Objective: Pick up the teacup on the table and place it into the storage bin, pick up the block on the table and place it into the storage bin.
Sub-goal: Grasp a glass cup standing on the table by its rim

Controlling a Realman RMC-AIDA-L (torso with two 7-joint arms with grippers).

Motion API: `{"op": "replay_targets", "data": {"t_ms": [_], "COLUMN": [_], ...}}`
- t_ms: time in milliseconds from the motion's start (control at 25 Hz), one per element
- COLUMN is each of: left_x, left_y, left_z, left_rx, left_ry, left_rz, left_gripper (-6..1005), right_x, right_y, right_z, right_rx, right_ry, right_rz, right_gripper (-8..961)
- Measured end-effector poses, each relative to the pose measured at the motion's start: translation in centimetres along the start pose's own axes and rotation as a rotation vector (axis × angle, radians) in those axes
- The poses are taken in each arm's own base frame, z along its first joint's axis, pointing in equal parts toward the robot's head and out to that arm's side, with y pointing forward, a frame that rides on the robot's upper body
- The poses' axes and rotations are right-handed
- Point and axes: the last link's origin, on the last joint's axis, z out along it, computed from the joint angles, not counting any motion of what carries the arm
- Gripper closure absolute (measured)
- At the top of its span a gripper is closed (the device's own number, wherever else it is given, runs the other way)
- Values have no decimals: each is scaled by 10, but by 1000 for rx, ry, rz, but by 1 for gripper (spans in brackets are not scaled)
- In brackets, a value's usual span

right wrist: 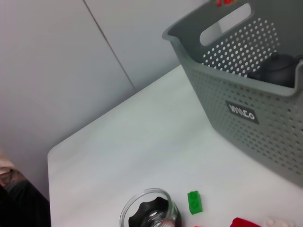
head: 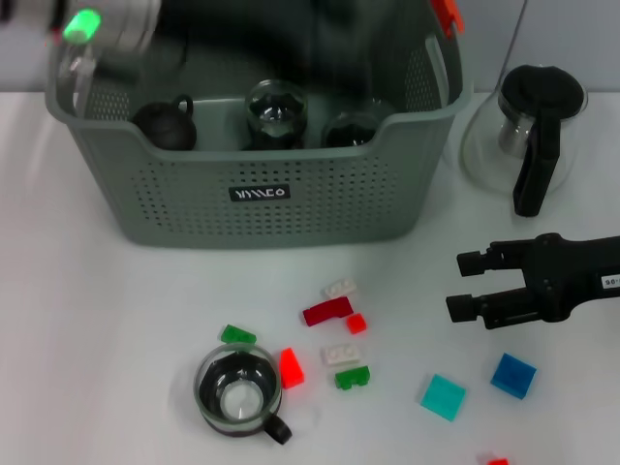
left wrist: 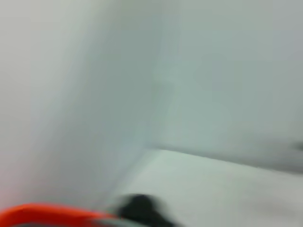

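Note:
The storage bin stands at the back centre, grey-green with perforated walls and an orange clip. It holds a black teapot and two glass cups. A glass teacup with a black handle stands on the table in front. Several small blocks lie beside it, among them green, red, cyan and blue. My right gripper is open and empty, right of the blocks, pointing left. My left arm is above the bin's left rim. The right wrist view shows the bin, the teacup and a green block.
A glass carafe with a black lid and handle stands right of the bin. The left wrist view shows only a blurred orange clip, a blurred black object and pale surfaces. A wall corner lies beyond the table's far edge in the right wrist view.

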Motion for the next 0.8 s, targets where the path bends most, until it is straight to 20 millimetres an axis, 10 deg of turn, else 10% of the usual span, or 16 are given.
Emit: {"op": "replay_targets", "data": {"t_ms": [200,800], "left_x": [-35,-116], "left_y": [59,85], "left_z": [-15,5], "left_rx": [-208,-320], "left_ry": [-191,-661], "left_rz": [214,321], "left_gripper": [171,189], "right_x": [0,6], "right_y": [-2,-5], "right_z": [-2,5], "right_rx": [11,24], "right_ry": [-12,-34], "right_rz": [7,57], "right_gripper": [62,63]}}
